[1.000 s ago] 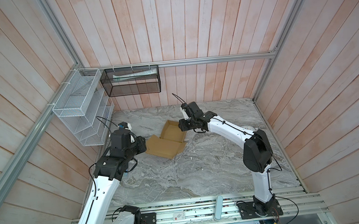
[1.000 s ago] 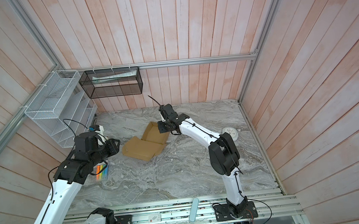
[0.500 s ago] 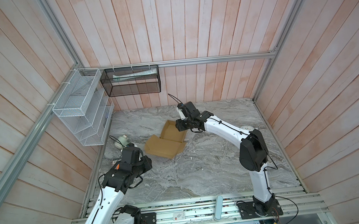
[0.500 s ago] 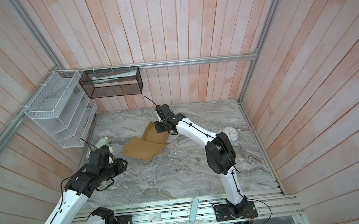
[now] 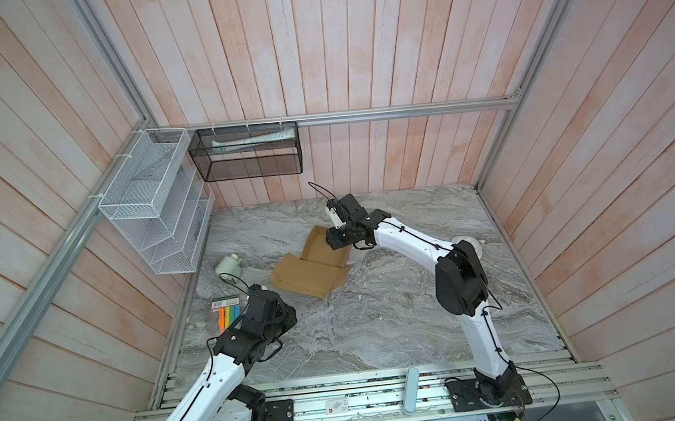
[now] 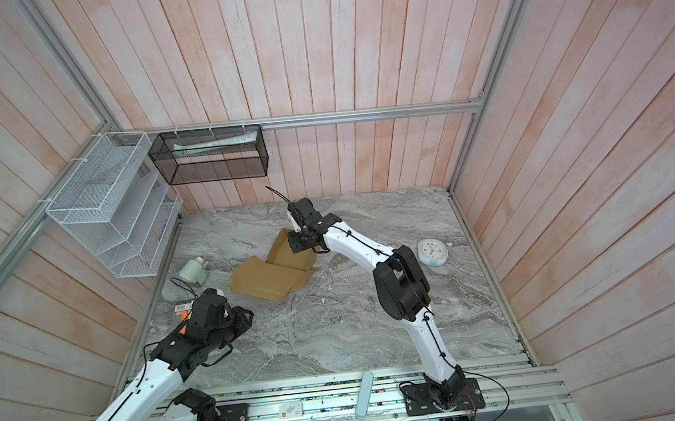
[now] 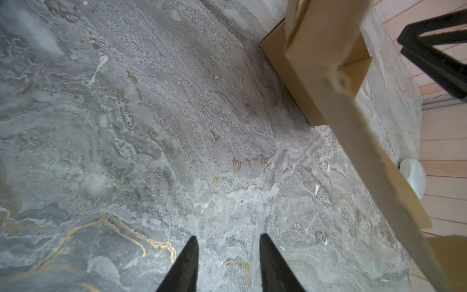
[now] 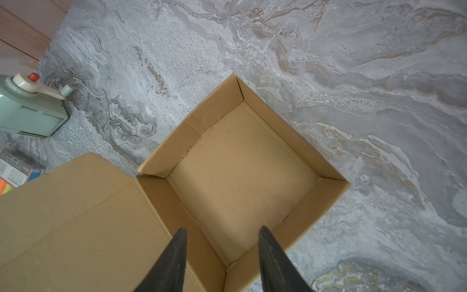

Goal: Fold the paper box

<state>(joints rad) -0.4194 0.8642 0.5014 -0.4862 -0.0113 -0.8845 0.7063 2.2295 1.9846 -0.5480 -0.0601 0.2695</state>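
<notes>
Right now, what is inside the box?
Nothing: the box shows only its bare cardboard floor and four raised walls. The right tool hovers open above it, its fingers hiding small strips of floor and wall.

- We see a grey marbled tabletop [image 5: 379, 320].
- The paper box [image 5: 310, 272] sits on it, left of centre, its lid raised at a slant.
- Near the left edge we find a pale bottle [image 5: 228, 265] on its side and a pack of coloured markers [image 5: 228, 312].
- A round white clock [image 6: 432, 252] lies toward the right.
</notes>
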